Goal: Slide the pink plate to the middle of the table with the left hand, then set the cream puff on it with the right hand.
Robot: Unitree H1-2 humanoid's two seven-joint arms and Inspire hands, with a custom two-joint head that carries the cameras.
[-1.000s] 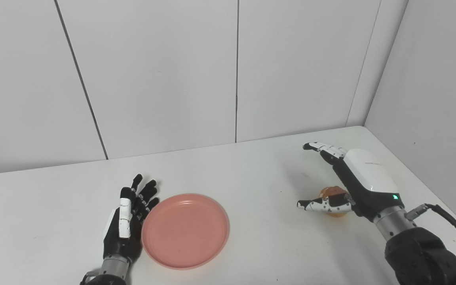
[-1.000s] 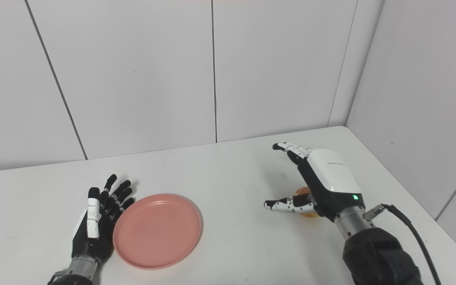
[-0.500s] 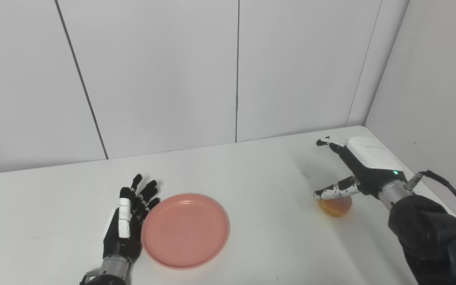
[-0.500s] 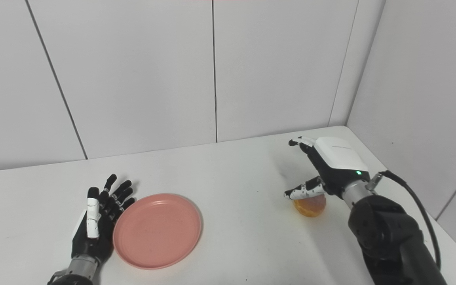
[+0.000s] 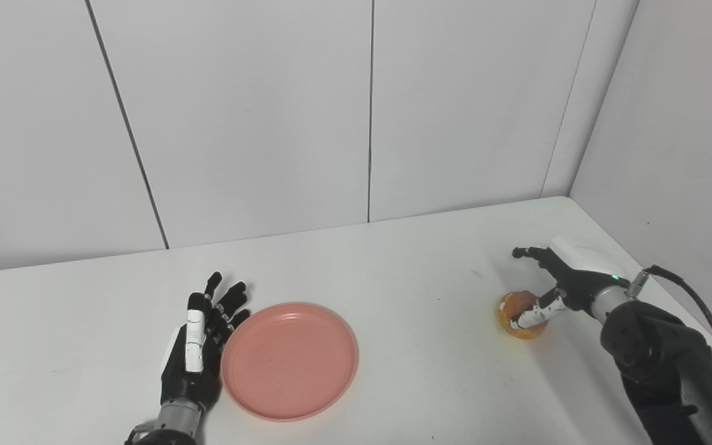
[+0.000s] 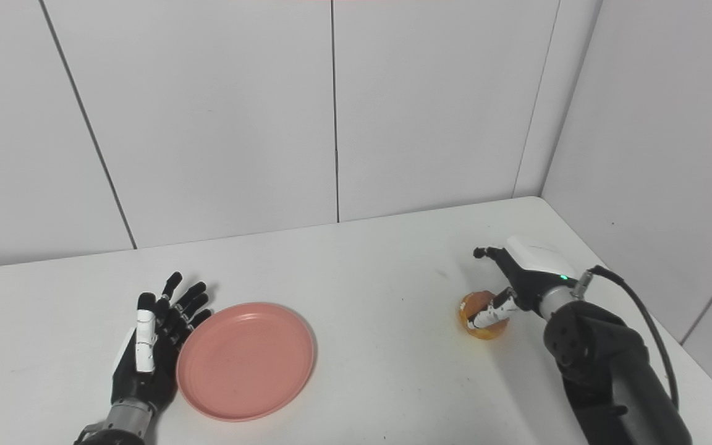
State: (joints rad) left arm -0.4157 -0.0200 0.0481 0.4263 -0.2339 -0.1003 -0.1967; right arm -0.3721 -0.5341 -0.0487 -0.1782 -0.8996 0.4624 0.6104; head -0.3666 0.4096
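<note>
We see a round, shallow pink plastic plate (image 5: pixel 289 360) lying flat and bare on the white tabletop (image 5: pixel 393 266). Well to its right sits a small golden-brown cream puff (image 5: pixel 518 313). Our right hand (image 5: pixel 569 281) reaches over the puff, thumb in front of it, fingers spread apart and not closed. Our left hand (image 5: pixel 198 353) rests open against the plate's left rim.
</note>
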